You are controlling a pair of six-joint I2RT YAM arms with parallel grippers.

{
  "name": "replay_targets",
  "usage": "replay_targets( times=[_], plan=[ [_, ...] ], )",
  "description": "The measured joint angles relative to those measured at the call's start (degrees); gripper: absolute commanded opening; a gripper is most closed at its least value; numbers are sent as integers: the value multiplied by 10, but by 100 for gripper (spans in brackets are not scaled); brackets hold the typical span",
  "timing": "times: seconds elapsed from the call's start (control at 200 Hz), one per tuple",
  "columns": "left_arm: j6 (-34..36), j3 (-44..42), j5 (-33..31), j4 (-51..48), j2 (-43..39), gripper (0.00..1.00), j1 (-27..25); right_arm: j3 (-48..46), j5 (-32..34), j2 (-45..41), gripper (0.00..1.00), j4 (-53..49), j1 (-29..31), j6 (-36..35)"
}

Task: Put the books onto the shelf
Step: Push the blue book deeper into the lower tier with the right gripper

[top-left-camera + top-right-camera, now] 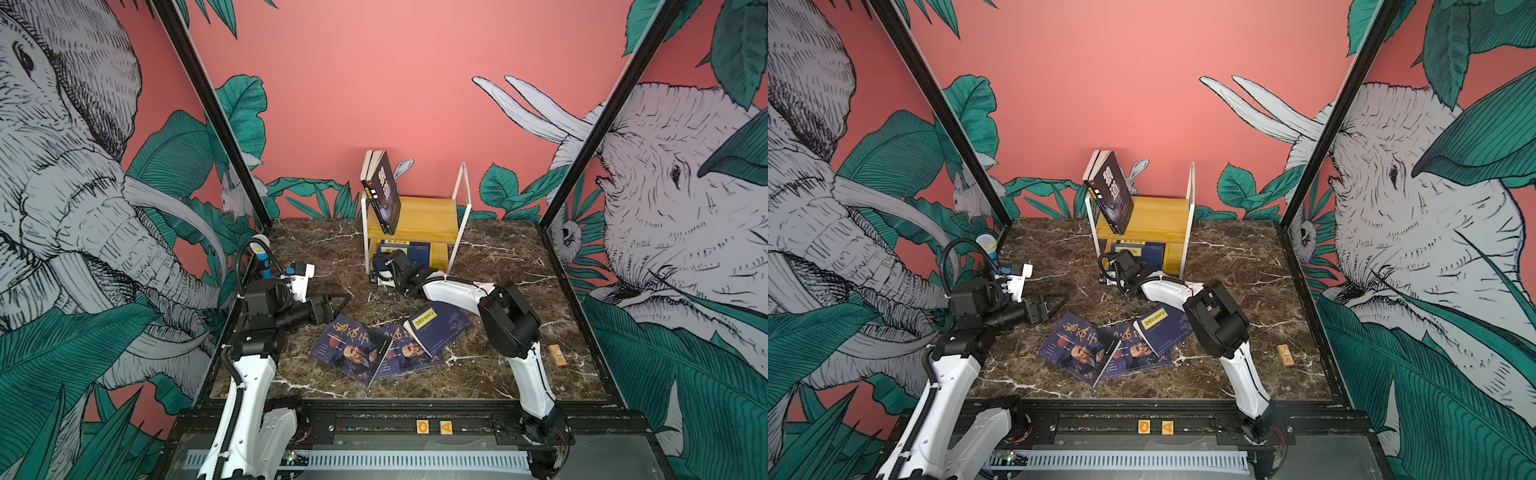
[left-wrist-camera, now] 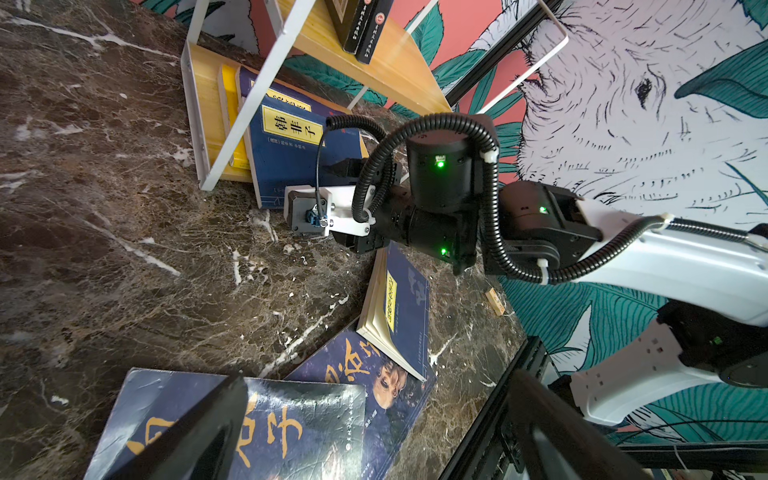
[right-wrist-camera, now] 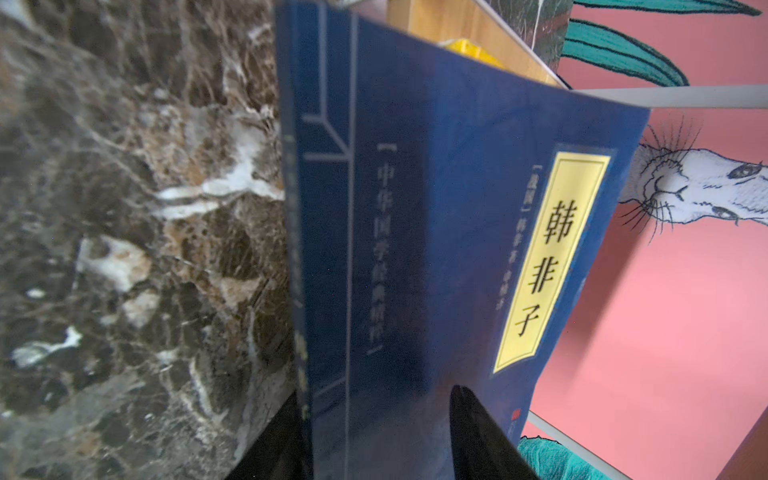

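Shelf [image 1: 424,210]: top tier holds two leaning black books [image 1: 385,189]; lower tier has yellow book [image 2: 230,120] & navy book [image 3: 415,249], half in, clamped by right fingers [image 3: 478,432]. Left fingers [image 2: 195,436] spread, empty, near 3 loose books [image 1: 353,351] on worktop [image 1: 311,249].

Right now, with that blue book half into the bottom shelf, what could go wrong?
The blue book in the right hand juts out of the shelf, whose lower tier holds other books; it might jam or slide out. The two black books on top lean steeply, so a knock could topple them.
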Motion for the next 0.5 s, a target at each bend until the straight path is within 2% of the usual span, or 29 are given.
replay_targets(
  times=[0.5],
  plan=[
    [1,0,0,0,1,99,3,76,-26,3,51,-60,-3,75]
  ],
)
